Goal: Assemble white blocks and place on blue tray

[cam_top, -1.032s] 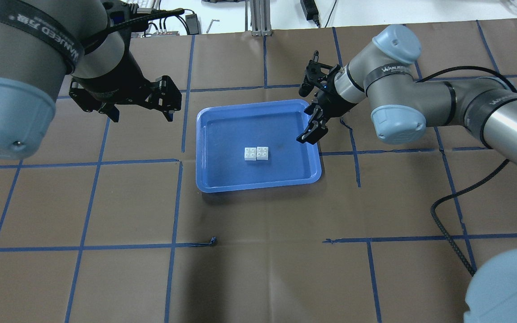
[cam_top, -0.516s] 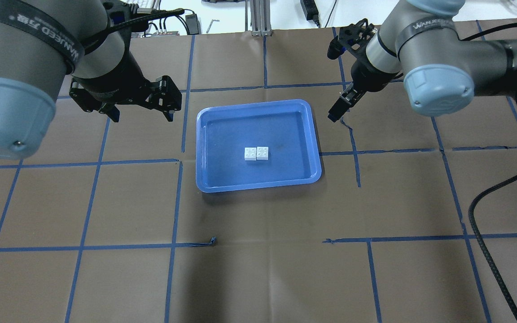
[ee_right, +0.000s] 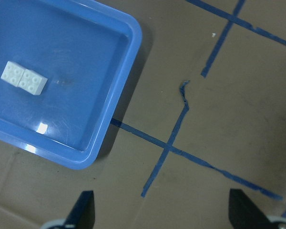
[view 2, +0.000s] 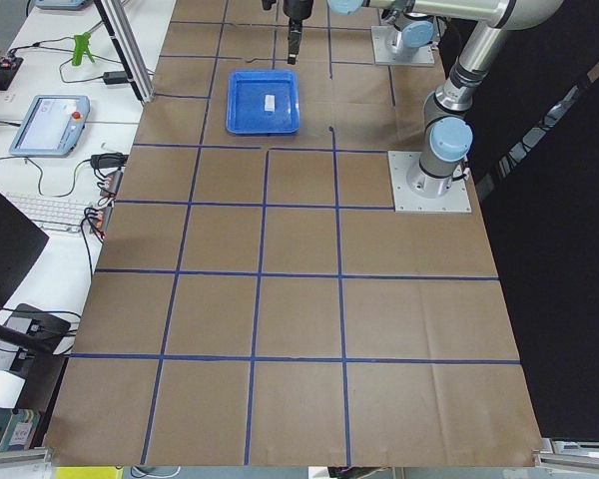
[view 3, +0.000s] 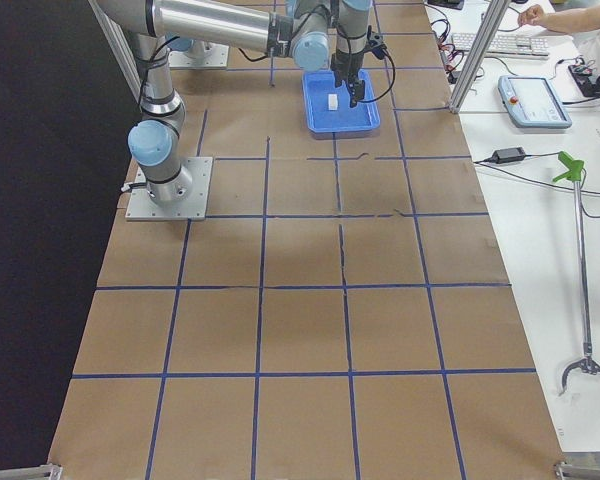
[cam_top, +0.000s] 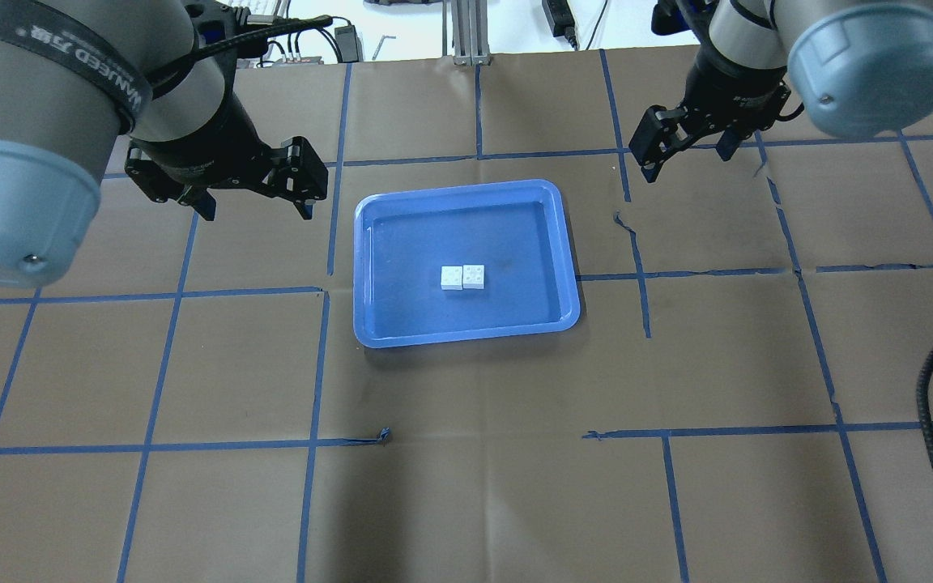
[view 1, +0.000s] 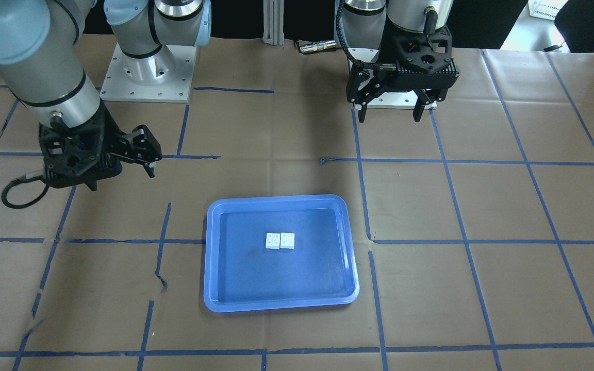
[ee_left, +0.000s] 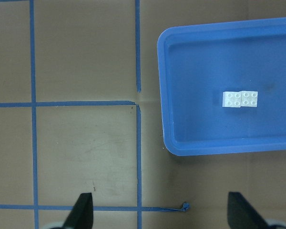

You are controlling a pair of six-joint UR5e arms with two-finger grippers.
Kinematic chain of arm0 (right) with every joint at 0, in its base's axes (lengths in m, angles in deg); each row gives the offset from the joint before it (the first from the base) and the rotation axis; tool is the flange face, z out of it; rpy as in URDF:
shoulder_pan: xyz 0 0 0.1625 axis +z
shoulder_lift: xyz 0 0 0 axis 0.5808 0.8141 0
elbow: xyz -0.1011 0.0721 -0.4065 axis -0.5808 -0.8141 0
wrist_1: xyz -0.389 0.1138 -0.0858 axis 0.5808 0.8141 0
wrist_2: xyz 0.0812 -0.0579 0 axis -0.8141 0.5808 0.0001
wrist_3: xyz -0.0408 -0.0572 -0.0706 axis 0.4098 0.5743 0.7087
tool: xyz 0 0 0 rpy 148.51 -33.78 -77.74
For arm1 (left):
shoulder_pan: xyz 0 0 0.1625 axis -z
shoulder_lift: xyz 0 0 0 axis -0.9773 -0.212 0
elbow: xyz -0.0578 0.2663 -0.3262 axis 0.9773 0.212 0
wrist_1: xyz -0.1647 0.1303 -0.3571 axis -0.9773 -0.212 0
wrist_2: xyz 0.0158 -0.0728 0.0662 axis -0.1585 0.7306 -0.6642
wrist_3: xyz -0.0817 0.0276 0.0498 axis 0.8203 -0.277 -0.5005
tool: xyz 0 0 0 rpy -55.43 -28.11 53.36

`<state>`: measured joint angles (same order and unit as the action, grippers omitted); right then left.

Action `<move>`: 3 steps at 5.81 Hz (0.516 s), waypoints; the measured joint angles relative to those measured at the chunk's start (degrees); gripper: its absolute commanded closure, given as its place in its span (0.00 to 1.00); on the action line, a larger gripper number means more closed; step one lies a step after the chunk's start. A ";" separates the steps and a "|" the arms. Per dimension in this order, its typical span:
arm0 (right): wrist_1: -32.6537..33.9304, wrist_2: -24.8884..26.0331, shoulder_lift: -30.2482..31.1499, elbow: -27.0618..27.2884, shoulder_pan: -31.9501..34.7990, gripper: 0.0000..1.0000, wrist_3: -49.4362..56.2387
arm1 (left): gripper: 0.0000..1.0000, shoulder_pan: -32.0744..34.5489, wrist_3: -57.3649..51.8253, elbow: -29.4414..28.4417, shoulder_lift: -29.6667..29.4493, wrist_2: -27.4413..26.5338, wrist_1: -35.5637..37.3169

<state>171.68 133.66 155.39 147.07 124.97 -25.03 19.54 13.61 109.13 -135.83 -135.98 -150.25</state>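
The two white blocks (cam_top: 462,277) sit joined side by side, studs up, in the middle of the blue tray (cam_top: 434,235). They also show in the front view (view 1: 280,240), the left wrist view (ee_left: 240,99) and the right wrist view (ee_right: 24,78). My left gripper (cam_top: 256,209) hangs open and empty above the table, left of the tray's far left corner. My right gripper (cam_top: 687,162) is open and empty above the table, beyond the tray's far right corner. Neither gripper touches the blocks or the tray.
Brown paper with a blue tape grid covers the table. A loose tape end (cam_top: 385,436) lies in front of the tray. The arm bases (view 1: 147,67) stand at the robot's side of the table. A desk with a keyboard and pendant (view 2: 50,125) lies beyond the far edge.
My right gripper has drawn away from the tray's right rim, moving farther back and to the right, and has turned. The left gripper, the blocks and the tray have not moved.
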 measured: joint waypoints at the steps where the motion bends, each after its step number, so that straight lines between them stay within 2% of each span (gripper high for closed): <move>1: -6.23 0.30 0.59 -3.74 0.10 0.00 -4.83 | 0.01 0.00 0.00 0.00 0.00 0.00 0.00; 3: -11.51 0.00 1.35 -6.40 0.29 0.00 -8.34 | 0.01 0.00 0.00 0.00 0.00 0.00 0.00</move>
<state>160.17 133.66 156.74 140.67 125.26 -33.37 19.54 13.61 109.13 -135.82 -135.98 -150.26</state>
